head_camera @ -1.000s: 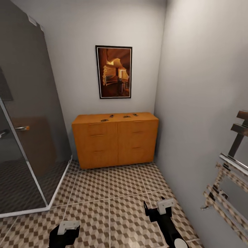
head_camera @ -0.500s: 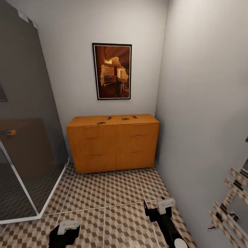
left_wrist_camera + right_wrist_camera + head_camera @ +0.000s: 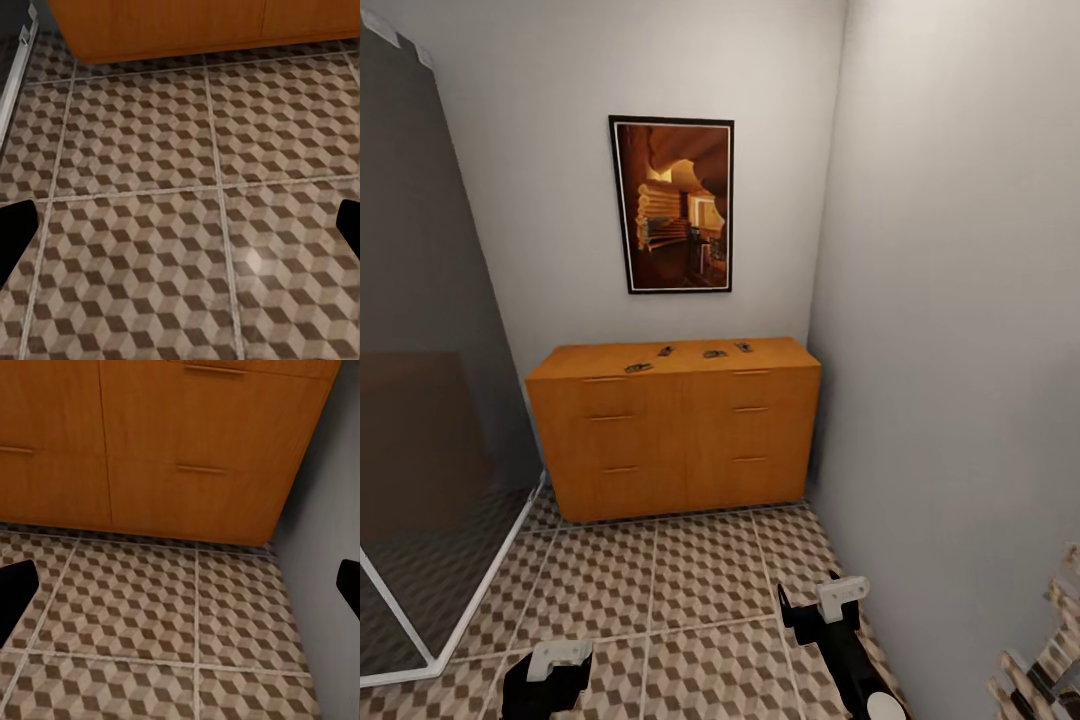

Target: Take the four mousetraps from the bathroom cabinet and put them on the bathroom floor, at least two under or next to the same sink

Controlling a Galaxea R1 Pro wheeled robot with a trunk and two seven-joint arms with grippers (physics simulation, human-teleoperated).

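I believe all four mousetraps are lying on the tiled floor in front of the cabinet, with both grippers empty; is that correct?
Not quite: the head view shows the four mousetraps lying on top of the cabinet, not on the tiled floor. Both grippers, left and right, are indeed empty.

The whole scene has been shifted by the camera's own move, so the cabinet and the picture are seen larger, and less of the shower glass is shown.
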